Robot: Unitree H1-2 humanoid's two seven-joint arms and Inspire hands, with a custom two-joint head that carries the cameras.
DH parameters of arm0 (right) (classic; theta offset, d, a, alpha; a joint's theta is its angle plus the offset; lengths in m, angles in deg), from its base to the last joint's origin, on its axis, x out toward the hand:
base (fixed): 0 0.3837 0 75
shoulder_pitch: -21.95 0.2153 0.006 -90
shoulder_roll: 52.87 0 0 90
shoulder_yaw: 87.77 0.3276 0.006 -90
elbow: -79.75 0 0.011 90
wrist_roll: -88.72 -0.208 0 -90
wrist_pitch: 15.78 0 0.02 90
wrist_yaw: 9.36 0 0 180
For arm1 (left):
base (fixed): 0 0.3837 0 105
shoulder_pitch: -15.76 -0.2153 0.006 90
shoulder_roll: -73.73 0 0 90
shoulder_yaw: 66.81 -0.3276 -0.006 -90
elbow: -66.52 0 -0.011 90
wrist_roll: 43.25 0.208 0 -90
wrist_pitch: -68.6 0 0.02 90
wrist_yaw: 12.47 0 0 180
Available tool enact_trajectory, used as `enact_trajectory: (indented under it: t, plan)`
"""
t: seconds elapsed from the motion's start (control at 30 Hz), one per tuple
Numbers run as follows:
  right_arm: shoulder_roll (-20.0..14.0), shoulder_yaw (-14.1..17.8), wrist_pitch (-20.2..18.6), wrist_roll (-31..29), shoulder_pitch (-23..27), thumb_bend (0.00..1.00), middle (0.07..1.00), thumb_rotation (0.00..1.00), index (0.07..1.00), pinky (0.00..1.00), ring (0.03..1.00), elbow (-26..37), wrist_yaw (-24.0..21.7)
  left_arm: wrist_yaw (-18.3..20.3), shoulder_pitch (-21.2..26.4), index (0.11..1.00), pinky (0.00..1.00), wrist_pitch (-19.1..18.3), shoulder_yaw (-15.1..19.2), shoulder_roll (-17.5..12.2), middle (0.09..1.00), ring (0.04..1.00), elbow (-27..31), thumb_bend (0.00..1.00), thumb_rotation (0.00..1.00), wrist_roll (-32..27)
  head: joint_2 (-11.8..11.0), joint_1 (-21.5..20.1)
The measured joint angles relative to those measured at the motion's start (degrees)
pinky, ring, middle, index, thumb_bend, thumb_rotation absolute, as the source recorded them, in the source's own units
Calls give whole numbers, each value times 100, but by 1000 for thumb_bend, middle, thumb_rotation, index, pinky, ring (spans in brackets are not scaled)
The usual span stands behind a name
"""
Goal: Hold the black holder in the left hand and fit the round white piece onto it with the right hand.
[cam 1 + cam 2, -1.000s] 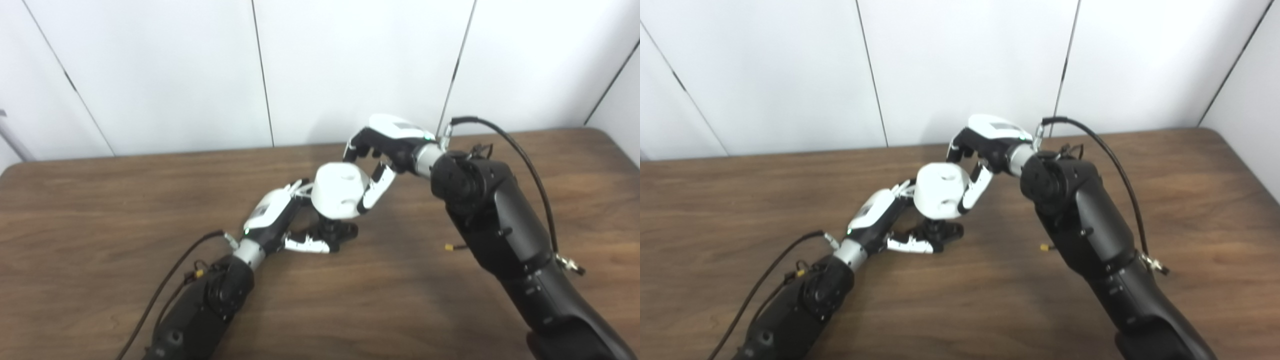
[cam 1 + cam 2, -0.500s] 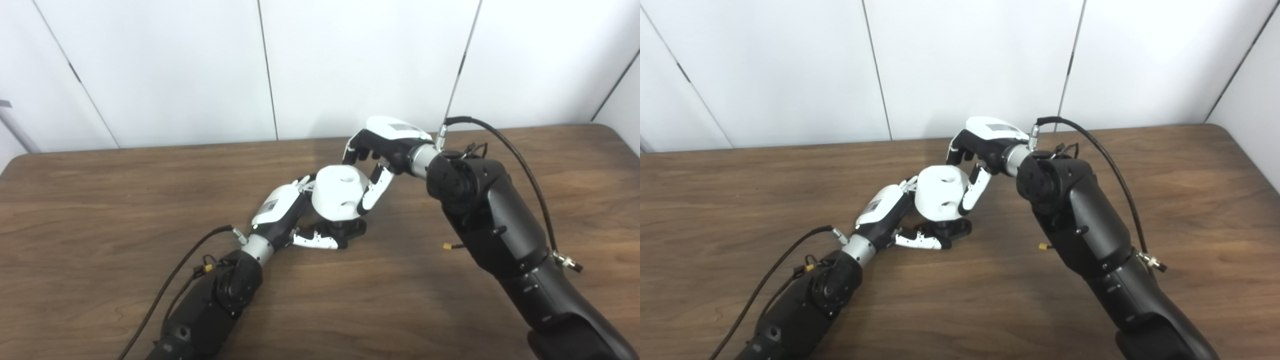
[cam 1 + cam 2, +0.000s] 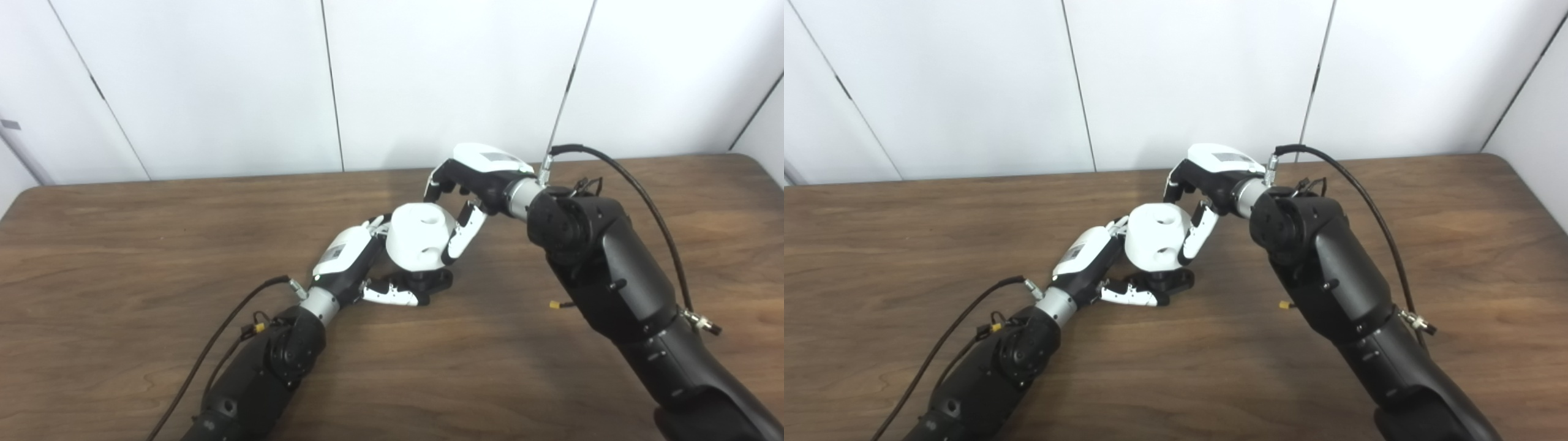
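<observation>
While the left hand (image 3: 350, 260) grips the black holder (image 3: 429, 282), the right hand (image 3: 468, 184) clasps the round white piece (image 3: 419, 245).

No readable text, brand, no. or sign anywhere. Only candidates: a small grey label patch on the white back of the left hand (image 3: 343, 254) and a similar grey strip on the back of the right hand (image 3: 484, 168), both too blurred/small to make out any chars. Same in the right eye view: patches visible, nothing legible. Round white piece (image 3: 419, 237), black holder (image 3: 429, 282), arms, cables and worktop (image 3: 122, 245) carry no visible markings.
</observation>
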Motion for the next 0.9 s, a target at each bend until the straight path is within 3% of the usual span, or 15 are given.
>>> enact_trajectory:
  t: [0.37,0.9]
  plan:
    - [-504,-358,195,-160,-41,523,757,138,483,720,805,57,-145,3,0,479,1000,-7,-15,3,918,1000,7,524,63,-5,53,-26]
    - [-669,-433,196,-235,-45,523,760,138,486,706,795,155,-235,4,11,479,991,-5,-65,4,917,1000,11,524,63,-5,62,-35]
